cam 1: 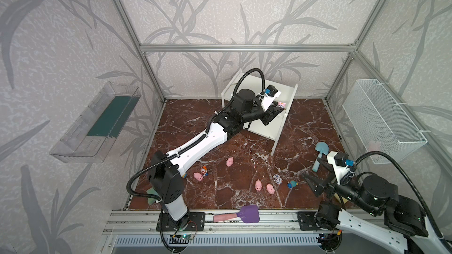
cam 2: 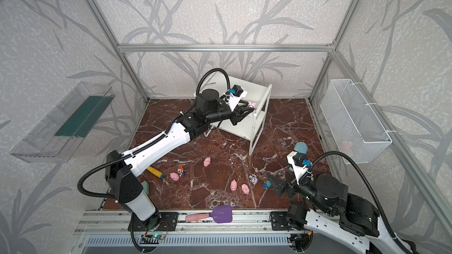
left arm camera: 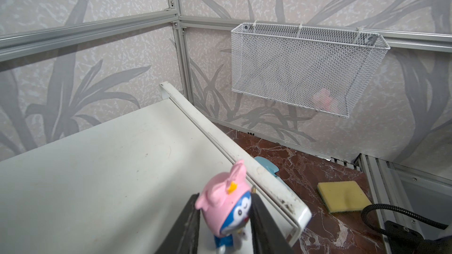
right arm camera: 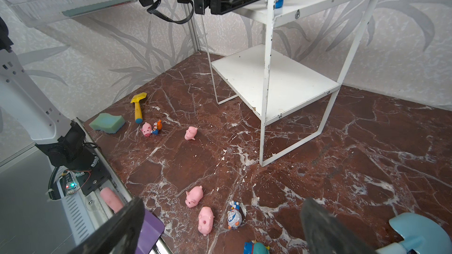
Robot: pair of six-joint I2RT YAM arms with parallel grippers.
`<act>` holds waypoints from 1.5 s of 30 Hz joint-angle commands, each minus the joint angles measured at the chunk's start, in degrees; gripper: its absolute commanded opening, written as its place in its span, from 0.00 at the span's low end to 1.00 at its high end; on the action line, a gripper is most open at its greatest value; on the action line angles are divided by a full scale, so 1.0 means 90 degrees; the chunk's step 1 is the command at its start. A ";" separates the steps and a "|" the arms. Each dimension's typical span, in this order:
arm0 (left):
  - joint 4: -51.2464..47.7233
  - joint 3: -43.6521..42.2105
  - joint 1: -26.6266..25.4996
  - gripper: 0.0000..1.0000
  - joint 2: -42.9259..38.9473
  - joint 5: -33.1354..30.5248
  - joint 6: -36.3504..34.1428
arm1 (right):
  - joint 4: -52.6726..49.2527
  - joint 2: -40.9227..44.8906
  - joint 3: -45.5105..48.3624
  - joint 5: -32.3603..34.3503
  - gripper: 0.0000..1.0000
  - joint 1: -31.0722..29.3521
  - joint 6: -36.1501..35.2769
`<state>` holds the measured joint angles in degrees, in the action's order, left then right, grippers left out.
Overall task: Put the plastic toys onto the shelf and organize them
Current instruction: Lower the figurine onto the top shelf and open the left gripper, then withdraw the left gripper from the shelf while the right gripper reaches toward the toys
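Note:
The white two-tier shelf (cam 1: pixel 267 124) (right arm camera: pixel 281 81) stands at the back of the marble floor. My left gripper (left arm camera: pixel 225 195) (cam 1: pixel 277 109) reaches over its top board (left arm camera: pixel 110 167). A pink-hat figurine (left arm camera: pixel 226 196) (cam 1: pixel 281 105) stands there upright near the edge rail, with both fingers against its head. Several pink pigs lie on the floor, such as one pig (cam 1: pixel 230 161) and a pair (right arm camera: pixel 194 196) (right arm camera: pixel 206 219). Orange-hat (cam 1: pixel 204 171), white-hat (right arm camera: pixel 234 216) and teal-hat (cam 1: pixel 292 184) figurines lie nearby. My right gripper (right arm camera: pixel 223 204) (cam 1: pixel 311 167) hovers open above the pair and the white-hat figurine, holding nothing.
A purple shovel (cam 1: pixel 244 215) lies on the front rail, a blue shovel (cam 1: pixel 319 155) beside my right gripper, and a yellow toy hammer (cam 2: pixel 155 172) under the left arm. Green sponge (right arm camera: pixel 107 123) front left, yellow sponge (left arm camera: pixel 343 196) right. Wire basket (cam 1: pixel 381 120) and clear tray (cam 1: pixel 95 123) hang on the walls.

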<state>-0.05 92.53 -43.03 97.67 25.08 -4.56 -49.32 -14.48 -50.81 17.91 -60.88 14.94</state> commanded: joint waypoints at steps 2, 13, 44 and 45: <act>-0.0128 0.0206 -0.0003 0.40 -0.0096 -0.0077 -0.0254 | 0.0079 -0.0023 0.0074 -0.0042 0.99 0.0001 0.0024; -0.0112 -0.0039 0.0006 0.45 -0.0465 -0.0285 -0.0353 | 0.0045 -0.0313 0.0362 0.0093 0.99 -0.0003 0.0322; 0.0078 -0.5255 -0.0001 0.99 -0.5436 -0.1253 0.1125 | 0.2484 -0.3151 0.3100 -0.0927 0.62 0.0298 0.3726; 0.0011 -0.5382 -0.0009 0.99 -0.5577 -0.1280 0.1204 | 0.2595 -0.3317 0.3124 -0.1028 0.61 0.0523 0.3748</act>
<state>0.60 46.22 -43.03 50.37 14.61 2.79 -31.20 -42.13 -23.24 10.85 -58.85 45.89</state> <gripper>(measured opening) 0.993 0.622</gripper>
